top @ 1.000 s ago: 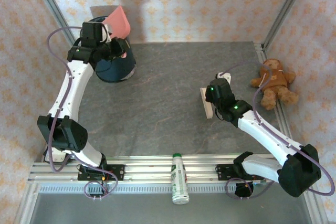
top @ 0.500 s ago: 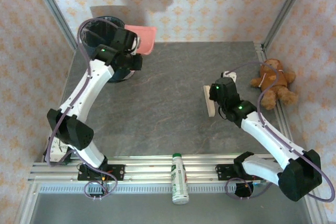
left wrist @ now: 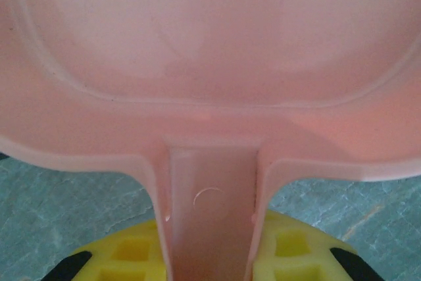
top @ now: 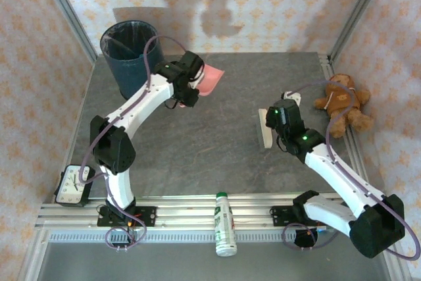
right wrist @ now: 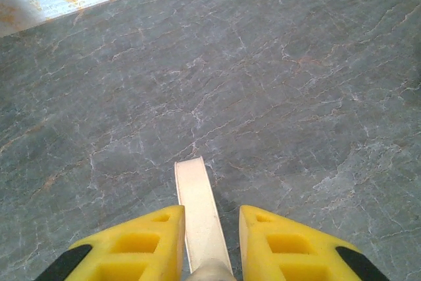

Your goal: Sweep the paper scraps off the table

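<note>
The left arm has swung the dustpan (top: 209, 78) off the bin (top: 125, 74), out over the table (top: 197, 143). The left gripper (left wrist: 210, 255) clamps its smooth pink plastic handle. The right gripper (right wrist: 209, 241) pinches a flat cream bar (right wrist: 197, 202). Veined grey stone lies beneath both. A furry teddy (top: 342, 103) sits right of the right gripper, and a bottle (top: 225, 225), label unreadable, lies on the front rail.

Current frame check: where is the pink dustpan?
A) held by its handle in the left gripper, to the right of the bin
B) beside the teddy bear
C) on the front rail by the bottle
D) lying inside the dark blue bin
A: the left gripper is closed on the handle of the dustpan, with the pan over the table, to the right of the bin.
</note>
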`<state>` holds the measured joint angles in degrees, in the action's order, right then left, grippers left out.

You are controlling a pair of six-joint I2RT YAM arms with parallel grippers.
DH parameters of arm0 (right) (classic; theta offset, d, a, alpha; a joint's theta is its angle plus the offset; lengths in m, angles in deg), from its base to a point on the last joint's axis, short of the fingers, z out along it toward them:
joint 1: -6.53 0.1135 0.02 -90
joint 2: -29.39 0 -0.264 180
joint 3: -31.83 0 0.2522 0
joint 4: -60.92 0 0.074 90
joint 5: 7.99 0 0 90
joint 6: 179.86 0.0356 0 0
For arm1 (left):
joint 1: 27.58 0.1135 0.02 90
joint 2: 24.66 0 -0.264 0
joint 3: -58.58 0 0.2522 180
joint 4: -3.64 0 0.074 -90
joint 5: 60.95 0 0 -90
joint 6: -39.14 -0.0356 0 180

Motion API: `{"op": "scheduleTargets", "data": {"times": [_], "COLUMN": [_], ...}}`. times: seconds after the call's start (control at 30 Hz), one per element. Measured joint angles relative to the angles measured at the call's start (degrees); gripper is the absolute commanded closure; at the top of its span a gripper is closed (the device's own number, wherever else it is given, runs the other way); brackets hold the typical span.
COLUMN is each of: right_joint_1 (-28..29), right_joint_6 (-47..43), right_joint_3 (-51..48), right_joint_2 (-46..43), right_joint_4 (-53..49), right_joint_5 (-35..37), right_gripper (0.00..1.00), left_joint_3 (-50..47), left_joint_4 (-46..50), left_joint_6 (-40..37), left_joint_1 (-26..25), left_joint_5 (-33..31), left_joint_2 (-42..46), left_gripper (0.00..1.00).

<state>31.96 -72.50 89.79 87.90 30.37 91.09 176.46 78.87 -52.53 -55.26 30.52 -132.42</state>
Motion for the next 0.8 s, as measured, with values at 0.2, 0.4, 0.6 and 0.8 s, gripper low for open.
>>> {"op": "scheduleTargets", "data": {"times": [0.2, 0.4, 0.6, 0.8], "right_joint_1": [0.0, 0.0, 0.0, 0.0], "right_joint_6": [-0.02, -0.04, -0.04, -0.24], "right_joint_3": [-0.24, -0.39, -0.39, -0.42], "right_joint_2": [-1.16, -1.2, -1.2, -1.2], "right_joint_4": [-0.39, -0.61, -1.14, -1.42], "right_joint_5": [0.55, 0.9, 1.42, 1.49], "right_gripper": [1.0, 1.0, 1.0, 1.0], "left_joint_3": [0.02, -0.04, -0.04, -0.07], "left_joint_4": [1.09, 1.09, 0.98, 0.66], "left_joint_6": [-2.19, -3.02, -3.41, -3.85], "left_joint_1": [-3.08, -4.87, -5.62, -5.73], "left_joint_5": [1.68, 5.53, 8.55, 10.6], "left_joint_2": [-5.88, -10.91, -12.52, -15.1], "left_gripper": [0.99, 0.98, 0.97, 0.97]}}
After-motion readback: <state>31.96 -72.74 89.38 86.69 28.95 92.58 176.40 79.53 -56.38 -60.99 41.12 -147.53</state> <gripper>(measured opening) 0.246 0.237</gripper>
